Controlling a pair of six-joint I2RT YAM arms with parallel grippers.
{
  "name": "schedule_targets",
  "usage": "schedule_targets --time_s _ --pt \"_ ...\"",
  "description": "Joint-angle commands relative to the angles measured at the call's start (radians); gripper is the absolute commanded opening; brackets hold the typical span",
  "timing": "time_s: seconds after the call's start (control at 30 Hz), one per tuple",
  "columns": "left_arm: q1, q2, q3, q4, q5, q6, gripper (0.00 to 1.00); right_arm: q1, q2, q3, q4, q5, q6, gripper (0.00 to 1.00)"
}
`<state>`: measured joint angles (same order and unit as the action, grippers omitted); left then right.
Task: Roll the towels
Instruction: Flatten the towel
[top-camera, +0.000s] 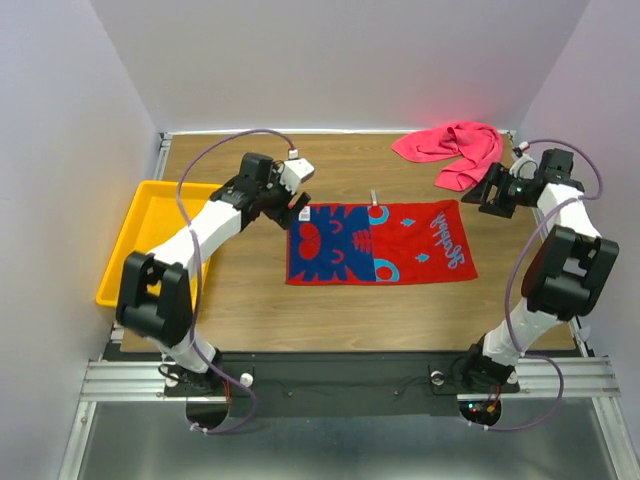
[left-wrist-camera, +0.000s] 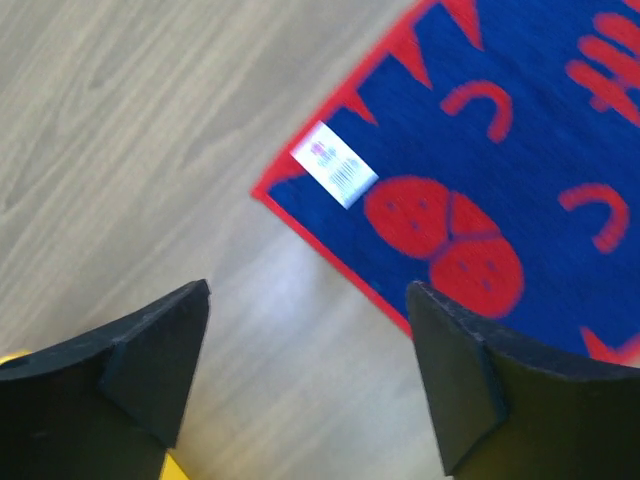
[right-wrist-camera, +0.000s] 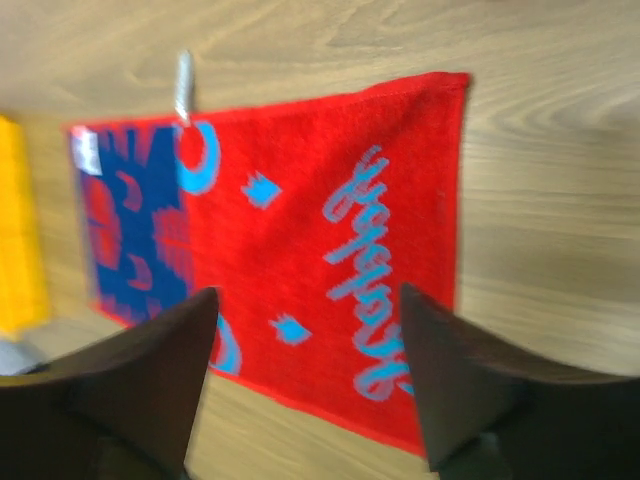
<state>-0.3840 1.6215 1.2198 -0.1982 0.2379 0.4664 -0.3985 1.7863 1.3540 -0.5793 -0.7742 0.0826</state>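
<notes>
Patterned towel (top-camera: 380, 243) lies flat on the tabletop (top-camera: 250, 310), long axis left to right, navy end leftward. Left hand (left-wrist-camera: 308, 296) and right hand (right-wrist-camera: 308, 296) gape wide, empty.

Matt, fuzzy cloth of the patterned towel (top-camera: 380, 243); smooth wood-grain table (top-camera: 400, 310); glossy yellow plastic tray (top-camera: 140, 230).

A wood-grain table (top-camera: 250, 315) stands boxed in by plain pale walls (top-camera: 60, 150) on three sides.
</notes>
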Motion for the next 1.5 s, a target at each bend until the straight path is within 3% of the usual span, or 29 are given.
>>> schedule_targets --time_s 0.0,0.1,0.17,0.2,0.33,0.6,0.9,1.07,1.1,1.2,1.23,1.27,1.3,1.33,1.47 --pt "-0.018 -0.113 -0.097 -0.032 0.098 -0.009 0.83 0.026 -0.094 -0.044 -0.177 0.146 -0.320 0.70" --pt "-0.042 -0.098 -0.140 -0.038 0.123 -0.008 0.61 0.073 -0.091 -0.096 -0.197 0.211 -0.421 0.57" --pt "-0.064 -0.086 -0.147 -0.044 0.142 0.006 0.56 0.093 -0.077 -0.111 -0.197 0.239 -0.437 0.54" --pt "-0.102 -0.072 -0.152 -0.053 0.129 0.017 0.48 0.110 -0.067 -0.124 -0.198 0.260 -0.448 0.51" --pt "-0.164 -0.034 -0.189 -0.063 0.078 0.049 0.35 0.145 -0.025 -0.171 -0.197 0.318 -0.481 0.50" --pt "-0.177 -0.021 -0.276 -0.148 0.005 0.139 0.29 0.216 -0.027 -0.321 -0.211 0.476 -0.595 0.46" --pt "-0.177 -0.127 -0.398 -0.256 -0.003 0.190 0.21 0.239 -0.113 -0.457 -0.359 0.464 -0.768 0.49" --pt "-0.176 -0.205 -0.402 -0.311 -0.012 0.196 0.18 0.239 -0.206 -0.429 -0.379 0.457 -0.793 0.58" --pt "-0.174 -0.218 -0.396 -0.328 -0.015 0.201 0.19 0.239 -0.223 -0.405 -0.419 0.434 -0.793 0.62" --pt "-0.127 -0.267 -0.333 -0.340 -0.011 0.212 0.37 0.237 -0.267 -0.304 -0.485 0.295 -0.788 0.75" --pt "-0.110 -0.272 -0.277 -0.340 0.001 0.212 0.56 0.236 -0.278 -0.280 -0.481 0.279 -0.772 0.81" --pt "-0.090 -0.275 -0.246 -0.337 0.018 0.212 0.65 0.233 -0.283 -0.227 -0.472 0.264 -0.765 0.90" --pt "-0.066 -0.278 -0.218 -0.314 0.034 0.209 0.76 0.228 -0.284 -0.201 -0.459 0.251 -0.755 0.91" --pt "-0.058 -0.279 -0.163 -0.297 0.049 0.184 0.96 0.216 -0.274 -0.167 -0.418 0.227 -0.721 0.94" --pt "-0.055 -0.301 -0.071 -0.153 0.044 0.088 0.99 0.185 -0.205 0.043 -0.389 0.139 -0.656 0.96"
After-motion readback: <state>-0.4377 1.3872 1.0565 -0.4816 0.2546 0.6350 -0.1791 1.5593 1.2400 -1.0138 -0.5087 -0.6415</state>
